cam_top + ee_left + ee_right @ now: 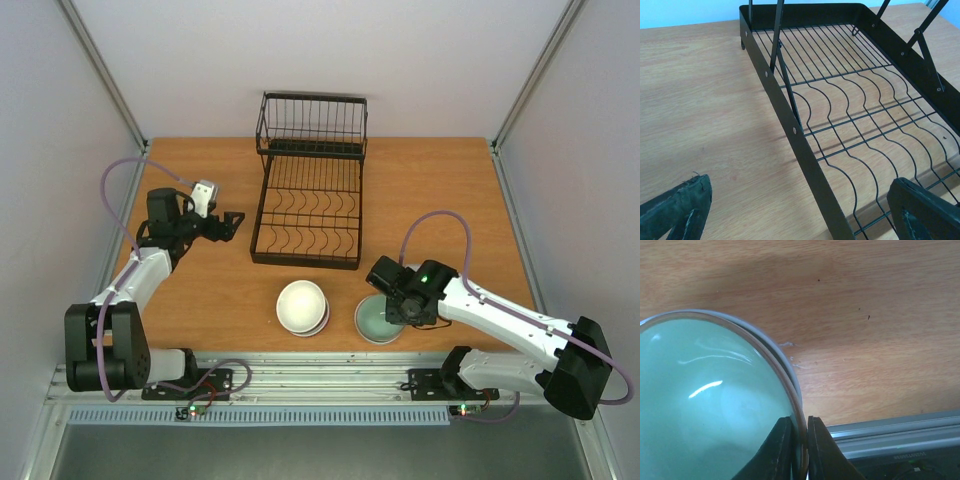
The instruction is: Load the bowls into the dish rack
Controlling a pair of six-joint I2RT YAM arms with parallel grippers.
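The black wire dish rack (308, 205) stands mid-table, its basket section at the far end; nothing is in it. A stack of white bowls (302, 305) sits in front of it. To their right is a pale mint-green bowl (376, 322). My right gripper (395, 312) is shut on its rim; in the right wrist view the fingers (782, 445) pinch the rim of the mint bowl (705, 400), which rests in another bowl with a grey rim (776, 348). My left gripper (232, 226) is open and empty by the rack's left side; the rack's edge (805, 150) lies beyond its fingers.
The table's near edge and a metal rail (880, 435) lie just in front of the mint bowl. White walls enclose the table on three sides. Bare wood (440, 190) lies to the right of the rack.
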